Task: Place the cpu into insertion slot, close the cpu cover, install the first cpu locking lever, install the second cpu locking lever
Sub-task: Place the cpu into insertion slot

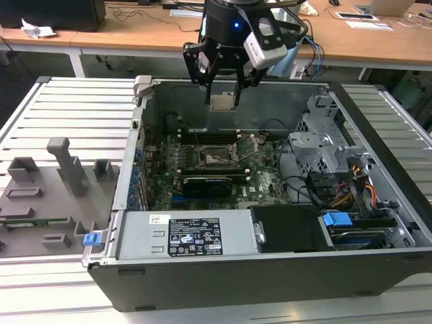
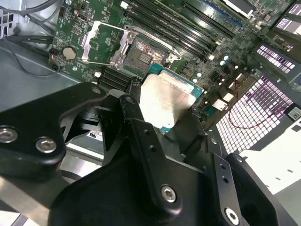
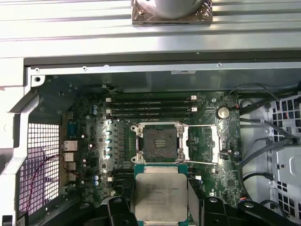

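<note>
The case (image 1: 128, 202) stands open on the slatted tabletop (image 1: 74, 108). Above its board the pincer (image 1: 223, 100) is closed on the cpu (image 1: 223, 102), gripping its edges, clear of the bare slot (image 1: 219, 159). The cover (image 3: 202, 143) lies swung open beside the slot.

- The computer case (image 1: 128, 182) is open on top, so there is free air over the green board (image 1: 266, 179). The gripper (image 1: 223, 93) hangs up there (its jaws pinch the cpu (image 1: 223, 102)).
- The insertion slot (image 3: 157, 142) is bare and open from above.
- The cpu cover (image 3: 201, 143) is flipped open and lies just beside the slot.
- Long memory sticks (image 3: 150, 106) run along one side of the slot. The black graphics card (image 1: 212, 182) runs along the other side.
- On the exterior view's right, a tall metal cage (image 1: 324, 135) and loose cables (image 1: 304, 185) crowd that side.
- A big power box (image 1: 192, 236) fills the front of the case.
</note>
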